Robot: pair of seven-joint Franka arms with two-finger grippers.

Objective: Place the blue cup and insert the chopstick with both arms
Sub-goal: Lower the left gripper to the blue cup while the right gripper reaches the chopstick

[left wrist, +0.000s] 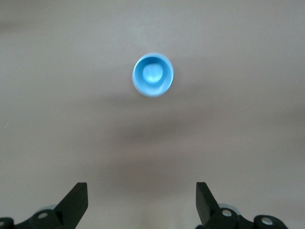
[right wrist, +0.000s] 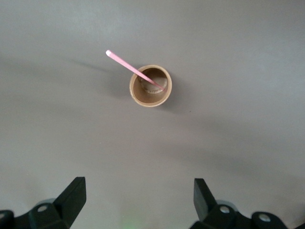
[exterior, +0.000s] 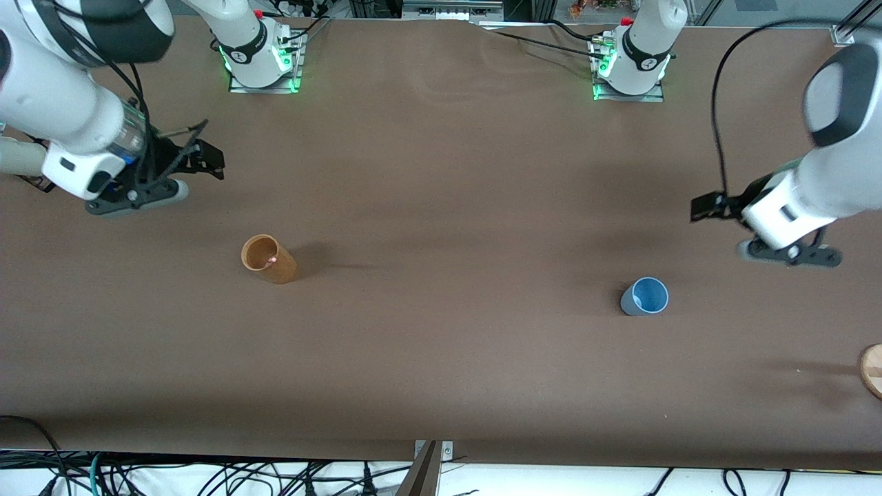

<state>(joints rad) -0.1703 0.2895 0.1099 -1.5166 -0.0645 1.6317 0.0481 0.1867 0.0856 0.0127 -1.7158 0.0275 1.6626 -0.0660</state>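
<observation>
Brown table (exterior: 441,207), blue cup (exterior: 645,296), tan cup (exterior: 269,260)

table (exterior: 441,172): matt brown | blue cup (exterior: 645,297): smooth, plastic-looking

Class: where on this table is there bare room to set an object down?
A wide bare stretch lies between the tan cup, which holds the chopstick, and the blue cup. No spot is crowded; a wooden disc sits at the table edge. Left gripper and right gripper hover open.
</observation>
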